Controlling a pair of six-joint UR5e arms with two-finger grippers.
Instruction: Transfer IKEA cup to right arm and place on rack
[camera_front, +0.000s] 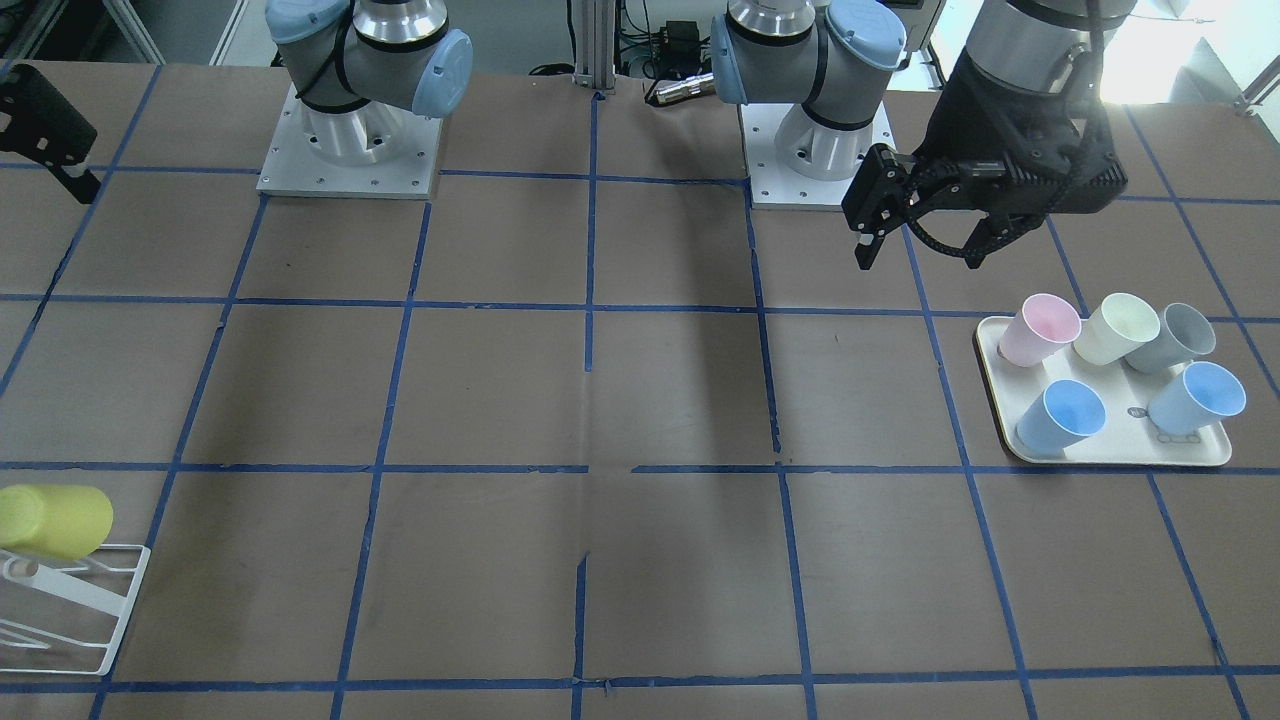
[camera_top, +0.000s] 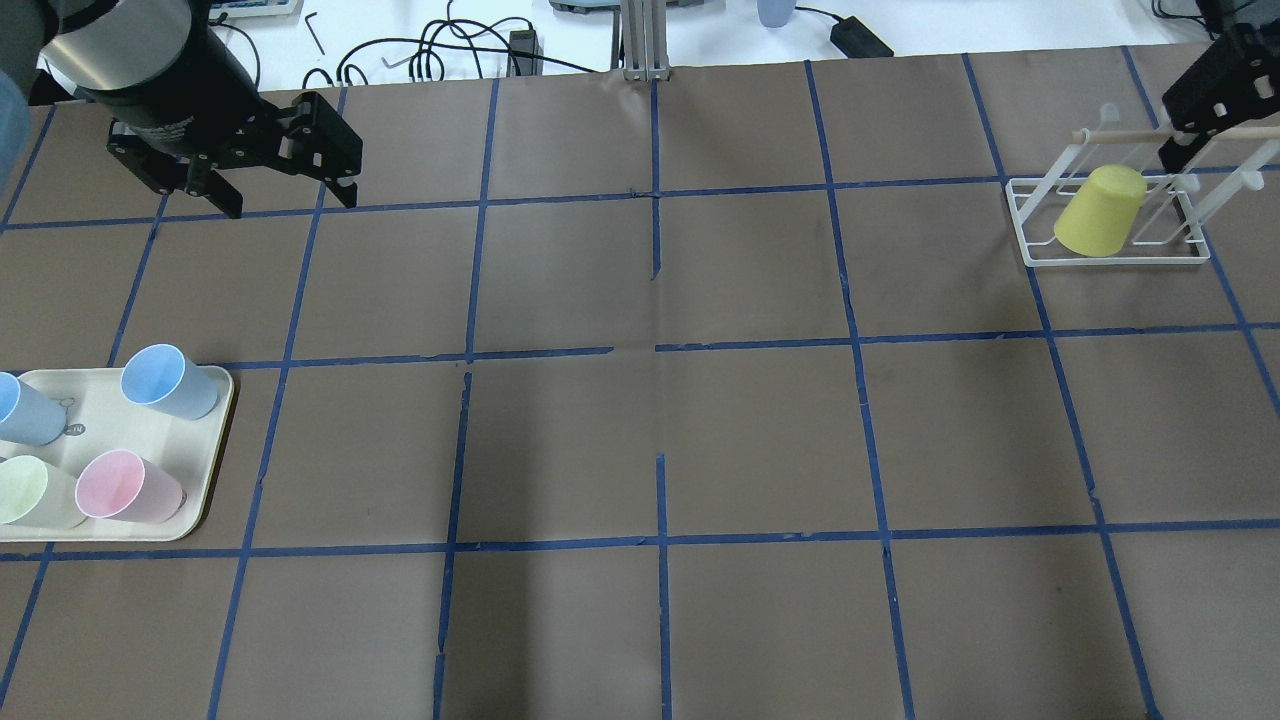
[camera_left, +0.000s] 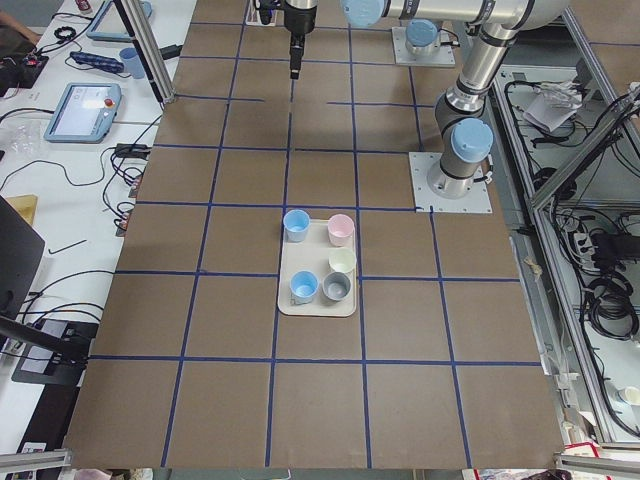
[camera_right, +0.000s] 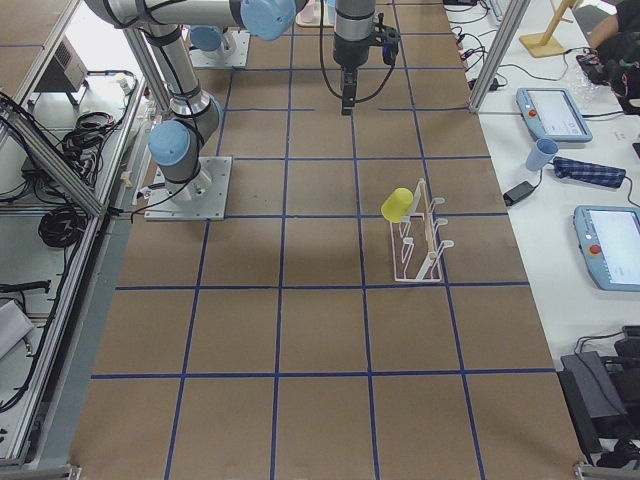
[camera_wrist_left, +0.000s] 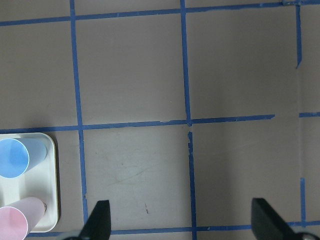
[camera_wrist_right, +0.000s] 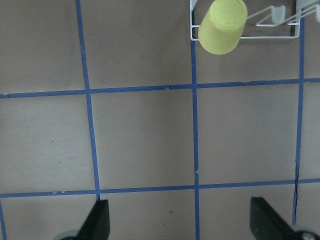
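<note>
The yellow IKEA cup (camera_top: 1100, 212) hangs upside down on a rod of the white wire rack (camera_top: 1110, 258) at the table's far right. It also shows in the front view (camera_front: 55, 520), in the right side view (camera_right: 397, 204) and in the right wrist view (camera_wrist_right: 222, 25). My right gripper (camera_top: 1210, 100) is open and empty, raised beside the rack and clear of the cup; its fingertips (camera_wrist_right: 100, 220) stand wide apart. My left gripper (camera_top: 285, 198) is open and empty, held high over the left half of the table, to the right of the tray.
A cream tray (camera_top: 150, 520) on the left holds two blue cups (camera_front: 1062, 415), a pink one (camera_front: 1040, 330), a pale cream one (camera_front: 1115, 328) and a grey one (camera_front: 1172, 338). Blue tape lines grid the brown table. Both arm bases (camera_front: 350, 150) stand at the robot's edge.
</note>
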